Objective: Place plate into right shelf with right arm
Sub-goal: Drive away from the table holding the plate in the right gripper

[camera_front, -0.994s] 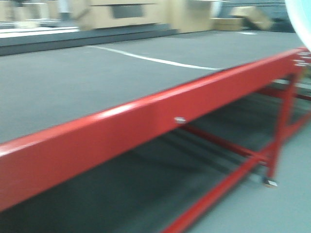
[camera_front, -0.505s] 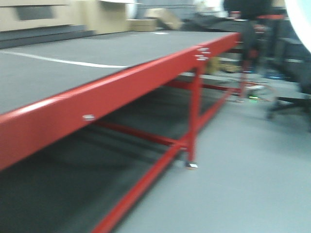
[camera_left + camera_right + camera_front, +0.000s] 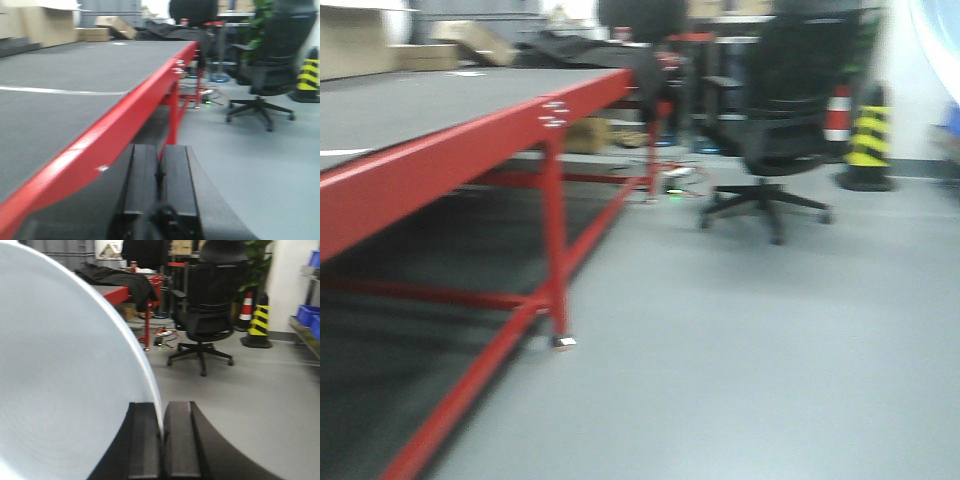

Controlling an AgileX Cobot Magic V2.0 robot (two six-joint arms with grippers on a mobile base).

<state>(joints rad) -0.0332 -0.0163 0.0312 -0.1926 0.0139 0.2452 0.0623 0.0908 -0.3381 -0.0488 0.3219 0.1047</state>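
The plate [image 3: 65, 380] is white with a faint blue tint and fills the left half of the right wrist view, held on edge. My right gripper [image 3: 162, 407] is shut on its rim, one finger on each face. In the front view a sliver of the plate [image 3: 942, 25] shows at the top right corner. The right shelf [image 3: 306, 339] appears as a steel ledge at the far right edge, with blue bins [image 3: 306, 315] on it, well ahead of the plate. My left gripper [image 3: 160, 150] is shut with nothing in it, beside the red table's edge.
The red-framed table [image 3: 450, 150] with a grey top runs along the left. A black office chair [image 3: 780, 120] stands on the grey floor ahead. A yellow-and-black striped cone [image 3: 868, 140] and a red-and-white cone [image 3: 246, 307] stand behind it. Cables [image 3: 165, 335] lie on the floor by the table's end.
The front view has swung to the right: the red table slid to the left of the frame, and the chair and cones came into view. The plate stays at the top right corner.
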